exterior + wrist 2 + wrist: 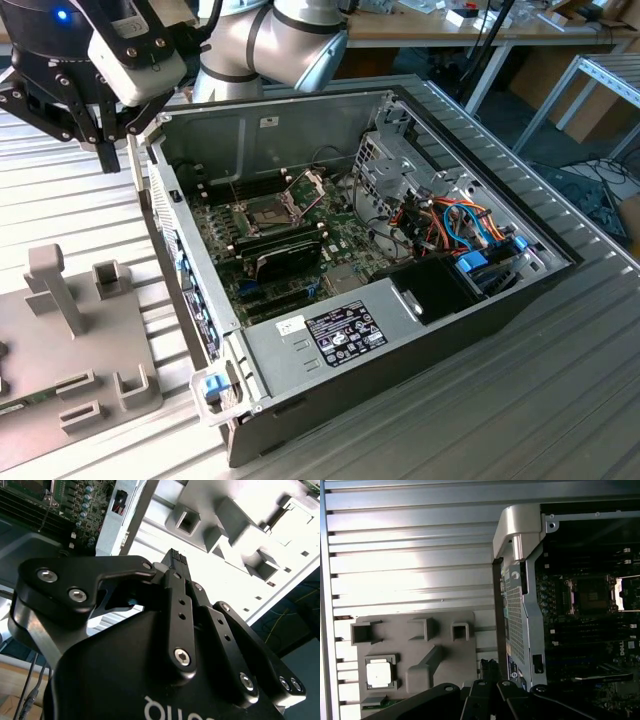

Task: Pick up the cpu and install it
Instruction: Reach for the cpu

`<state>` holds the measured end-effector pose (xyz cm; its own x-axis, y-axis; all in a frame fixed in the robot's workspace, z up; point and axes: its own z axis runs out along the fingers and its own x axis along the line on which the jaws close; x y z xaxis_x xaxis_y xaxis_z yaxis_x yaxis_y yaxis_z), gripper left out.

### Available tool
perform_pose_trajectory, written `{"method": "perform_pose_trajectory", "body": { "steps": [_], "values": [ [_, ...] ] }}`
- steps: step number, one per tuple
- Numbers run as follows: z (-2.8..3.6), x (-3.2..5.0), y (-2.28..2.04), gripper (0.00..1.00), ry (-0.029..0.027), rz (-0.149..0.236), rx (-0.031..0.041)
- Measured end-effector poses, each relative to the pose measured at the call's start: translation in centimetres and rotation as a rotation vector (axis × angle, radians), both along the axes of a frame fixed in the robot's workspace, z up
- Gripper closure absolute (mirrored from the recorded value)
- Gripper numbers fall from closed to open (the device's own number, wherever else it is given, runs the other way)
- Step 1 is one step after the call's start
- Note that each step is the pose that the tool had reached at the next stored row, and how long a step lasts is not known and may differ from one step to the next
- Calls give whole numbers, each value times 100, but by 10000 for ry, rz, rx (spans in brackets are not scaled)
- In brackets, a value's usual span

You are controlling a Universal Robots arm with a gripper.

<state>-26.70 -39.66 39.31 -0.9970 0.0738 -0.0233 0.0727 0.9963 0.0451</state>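
Nearest the lens in the second wrist view is the black body of the gripper point(172, 559). Its two pads meet at a single tip, so treat the pincer as pressed together with nothing pinched between the pads. In the exterior view the gripper hangs at about 10 o'clock in the frame, above the ribbed metal table point(60, 200) and just outside the corner of the open computer case point(260, 130). The cpu point(379, 673) lies flat, metal top up, in a square pocket of the grey fixture plate point(445, 647), apart from the gripper and untouched. Locate this plate in the exterior view at about 8 o'clock in the frame, beside the case wall. Judge the working relation as follows: the plate lies toward 6 o'clock from the gripper in the exterior view. The cpu pocket sits on the part of the plate farther from the case, so the cpu bearing is probably nearer 7 o'clock. The cpu is square and has no long axis; its edges run parallel to the plate edges. The socket point(268, 212) on the green motherboard point(340, 235) sits just off frame centre toward 10 o'clock. Its hinged frame is raised, and no chip is seated in it as far as shows. The pickup is not yet made.
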Motion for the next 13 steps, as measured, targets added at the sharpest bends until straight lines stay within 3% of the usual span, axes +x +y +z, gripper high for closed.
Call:
{"method": "perform_pose_trajectory", "body": {
  "steps": [13],
  "values": [
    [0, -29, 0, 89, 0, 0, 0]
  ]
}}
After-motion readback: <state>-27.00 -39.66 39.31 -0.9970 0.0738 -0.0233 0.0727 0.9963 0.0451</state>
